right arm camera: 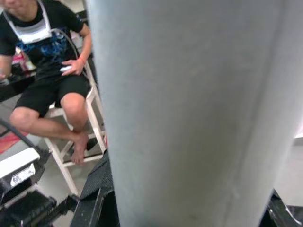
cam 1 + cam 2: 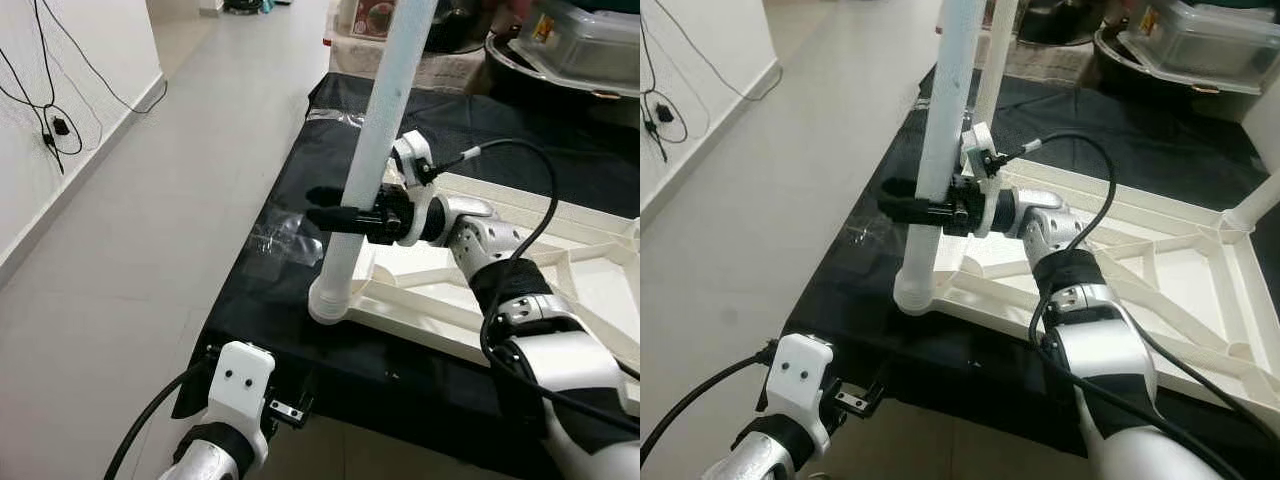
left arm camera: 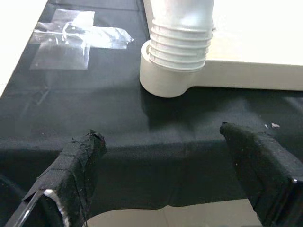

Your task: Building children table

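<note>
One leg (image 2: 385, 130) sits clamped in your right gripper (image 2: 335, 217), threads half in the socket (image 2: 327, 300) at the near left corner; tilting cross-threads it, while your left gripper (image 3: 165, 175) hangs open and empty.

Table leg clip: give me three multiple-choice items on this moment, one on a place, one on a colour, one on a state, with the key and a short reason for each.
1. Where does the white table leg meet the upturned tabletop?
A. at its middle
B. at the corner socket nearest the robot's left
C. it lies flat on the floor

2. What colour is the cloth under the tabletop?
A. black
B. red
C. yellow

3. What is the right gripper doing?
A. hanging open beside the robot
B. pressing on the cloth
C. shut on the table leg, which stands upright

Key: 1 B, the leg's threaded end sits in the round corner socket at the tabletop's left edge. 2 A, the cloth is black in the head and left wrist views. 3 C, the black fingers wrap the leg partway up. The left gripper hangs open, low by the cloth's edge.
</note>
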Controlling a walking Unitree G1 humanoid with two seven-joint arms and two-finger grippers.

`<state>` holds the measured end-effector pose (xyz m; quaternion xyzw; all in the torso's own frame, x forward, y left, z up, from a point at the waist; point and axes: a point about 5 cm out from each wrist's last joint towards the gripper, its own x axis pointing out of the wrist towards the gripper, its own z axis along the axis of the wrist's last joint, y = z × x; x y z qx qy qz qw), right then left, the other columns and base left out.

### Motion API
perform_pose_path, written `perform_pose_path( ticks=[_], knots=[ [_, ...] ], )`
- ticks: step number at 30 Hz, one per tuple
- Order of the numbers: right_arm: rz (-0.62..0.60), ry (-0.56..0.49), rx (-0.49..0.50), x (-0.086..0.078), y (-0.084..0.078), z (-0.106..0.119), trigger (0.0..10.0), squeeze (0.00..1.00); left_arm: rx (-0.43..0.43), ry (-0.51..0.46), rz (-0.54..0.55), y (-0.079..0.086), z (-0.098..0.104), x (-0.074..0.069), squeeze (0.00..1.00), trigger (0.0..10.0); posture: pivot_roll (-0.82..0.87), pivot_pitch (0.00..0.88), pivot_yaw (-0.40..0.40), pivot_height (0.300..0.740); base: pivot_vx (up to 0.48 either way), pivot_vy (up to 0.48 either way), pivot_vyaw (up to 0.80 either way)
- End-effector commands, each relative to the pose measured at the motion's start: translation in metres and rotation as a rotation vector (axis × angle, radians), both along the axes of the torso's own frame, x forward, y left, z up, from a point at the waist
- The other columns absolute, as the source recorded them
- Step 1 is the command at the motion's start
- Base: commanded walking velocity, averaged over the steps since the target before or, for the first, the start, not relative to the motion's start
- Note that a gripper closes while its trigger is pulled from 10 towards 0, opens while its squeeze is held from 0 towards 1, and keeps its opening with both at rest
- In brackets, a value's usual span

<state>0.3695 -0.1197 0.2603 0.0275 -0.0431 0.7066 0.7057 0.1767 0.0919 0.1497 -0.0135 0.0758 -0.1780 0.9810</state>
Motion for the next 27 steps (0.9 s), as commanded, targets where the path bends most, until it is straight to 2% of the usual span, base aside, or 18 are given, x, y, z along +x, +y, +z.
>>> perform_pose_path(
  ticks=[1, 8, 12, 18, 27],
  knots=[
    [-0.005, 0.028, -0.063, 0.000, -0.004, -0.013, 10.0, 0.00, 0.008, 0.022, -0.009, -0.001, -0.002, -0.004, 0.00, 10.0, 0.18, 0.218, -0.105, 0.740, 0.000, 0.000, 0.00],
    [-0.119, -0.028, -0.086, 0.007, -0.002, -0.013, 10.0, 0.00, 0.008, 0.031, -0.011, -0.002, -0.001, -0.008, 0.00, 10.0, 0.18, 0.219, -0.106, 0.740, 0.000, 0.000, 0.00],
    [-0.133, -0.042, -0.090, 0.008, -0.001, -0.012, 10.0, 0.00, 0.009, 0.037, -0.014, -0.002, -0.001, -0.009, 0.00, 10.0, 0.19, 0.215, -0.109, 0.740, 0.000, 0.000, 0.00],
    [0.059, -0.061, -0.091, -0.005, 0.003, -0.017, 10.0, 0.00, 0.012, 0.043, -0.013, -0.003, -0.002, -0.011, 0.00, 10.0, 0.19, 0.207, -0.112, 0.740, 0.000, 0.000, 0.00],
    [0.099, -0.067, -0.182, -0.007, 0.015, -0.031, 10.0, 0.00, 0.014, 0.045, -0.018, -0.003, -0.002, -0.013, 0.00, 10.0, 0.19, 0.201, -0.119, 0.740, 0.000, 0.000, 0.00]
  ],
)
